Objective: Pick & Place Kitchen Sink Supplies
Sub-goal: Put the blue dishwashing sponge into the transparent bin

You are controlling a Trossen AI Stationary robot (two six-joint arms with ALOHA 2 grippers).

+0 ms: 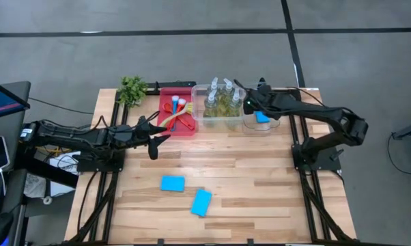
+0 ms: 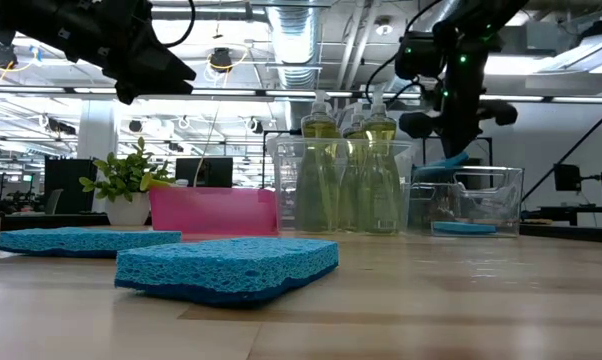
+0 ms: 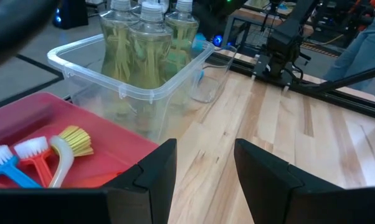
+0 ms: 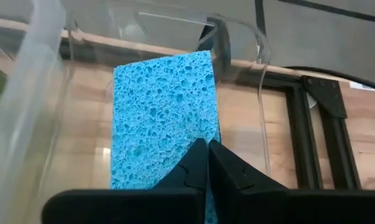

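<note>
My right gripper (image 1: 255, 111) is shut on a blue sponge (image 4: 162, 118) over the small clear bin (image 1: 260, 128) at the far right. Another blue sponge (image 2: 463, 228) lies flat on that bin's floor. Several clear bottles of yellow-green liquid (image 1: 220, 101) stand in the larger clear bin beside it. Red, blue and yellow brushes (image 1: 176, 109) lie in the red tray (image 1: 185, 128). Two more blue sponges (image 1: 172, 183) (image 1: 201, 202) lie flat on the table near its front. My left gripper (image 3: 203, 168) hovers open near the tray, nothing between its fingers. My right gripper pinches the sponge between its two shut fingers at the end nearest the wrist (image 4: 197, 142). The fingers slant down from above. The sponge (image 2: 444, 162) sticks out past the fingertips, lifted clear at about the height of the small bin's rim, above the sponge on the bin's floor.
A small green plant (image 1: 132, 89) stands at the far left corner of the table. The two clear bins and the red tray line the far edge. The right arm's base (image 1: 316, 156) stands at the right edge. Bare wood lies between the arms.
</note>
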